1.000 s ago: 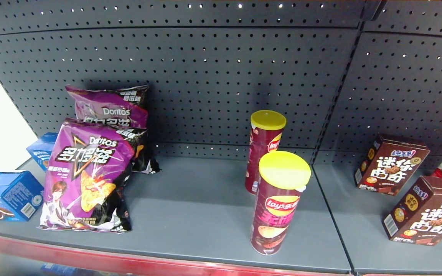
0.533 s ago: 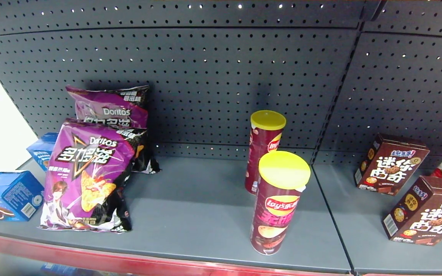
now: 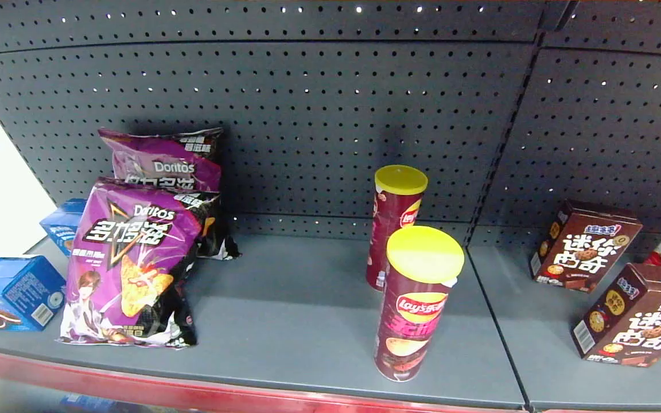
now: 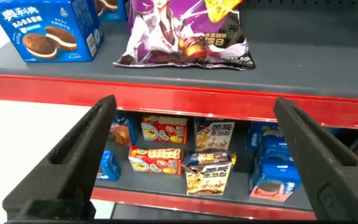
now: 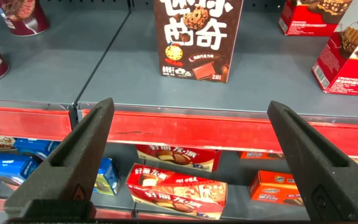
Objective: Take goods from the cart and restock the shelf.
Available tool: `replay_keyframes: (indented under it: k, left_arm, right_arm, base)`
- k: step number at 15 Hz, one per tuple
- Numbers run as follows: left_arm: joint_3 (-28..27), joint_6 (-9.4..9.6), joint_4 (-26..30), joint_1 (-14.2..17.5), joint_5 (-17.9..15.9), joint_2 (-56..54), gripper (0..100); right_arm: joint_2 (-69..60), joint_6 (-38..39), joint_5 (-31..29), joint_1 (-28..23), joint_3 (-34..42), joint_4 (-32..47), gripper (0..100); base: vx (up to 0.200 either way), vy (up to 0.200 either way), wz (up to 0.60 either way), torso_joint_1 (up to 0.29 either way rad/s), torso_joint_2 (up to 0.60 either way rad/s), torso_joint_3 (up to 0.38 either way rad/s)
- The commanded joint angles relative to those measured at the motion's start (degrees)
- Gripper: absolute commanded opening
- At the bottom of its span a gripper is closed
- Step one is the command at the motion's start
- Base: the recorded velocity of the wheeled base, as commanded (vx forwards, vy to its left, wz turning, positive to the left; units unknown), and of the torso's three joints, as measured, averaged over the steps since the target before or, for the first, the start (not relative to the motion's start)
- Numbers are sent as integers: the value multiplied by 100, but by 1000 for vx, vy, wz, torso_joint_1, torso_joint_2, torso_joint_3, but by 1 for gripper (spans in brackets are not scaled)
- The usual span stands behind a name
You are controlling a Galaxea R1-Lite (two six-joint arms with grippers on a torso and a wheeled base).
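The grey shelf (image 3: 307, 321) holds two purple chip bags (image 3: 129, 264), two maroon chip cans with yellow lids (image 3: 416, 298), blue cookie boxes (image 3: 12, 292) at the left and brown cookie boxes (image 3: 588, 246) at the right. My left gripper (image 4: 191, 162) is open and empty, in front of the shelf's red edge (image 4: 185, 96), below the front purple chip bag (image 4: 185, 34). My right gripper (image 5: 191, 155) is open and empty, in front of the red edge (image 5: 185, 121) below a brown cookie box (image 5: 194, 37).
A lower shelf holds more snack boxes (image 4: 166, 152) and red boxes (image 5: 176, 190). A dark perforated back panel (image 3: 319, 115) closes the shelf behind. Free shelf room lies between the chip bags and the cans (image 3: 290, 287).
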Motion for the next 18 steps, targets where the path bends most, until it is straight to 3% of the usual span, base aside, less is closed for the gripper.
replay_keyframes:
  k: [1,11,14,18]
  left_arm:
    - [3,-11,1,5,6,-24,100]
    - [3,24,1,5,-20,-24,100]
    - [3,51,1,5,-82,-24,100]
    - [3,51,1,5,-91,-24,100]
  right_arm:
    - [9,-1,4,0,0,-1,100]
    - [9,-1,4,0,0,-1,100]
    - [9,-1,4,0,0,-1,100]
    - [9,-1,4,0,0,-1,100]
  base:
    - [0,0,0,0,0,0]
    - [0,0,0,0,0,0]
    - [0,200,0,-2,2,2]
    - [0,0,0,0,0,0]
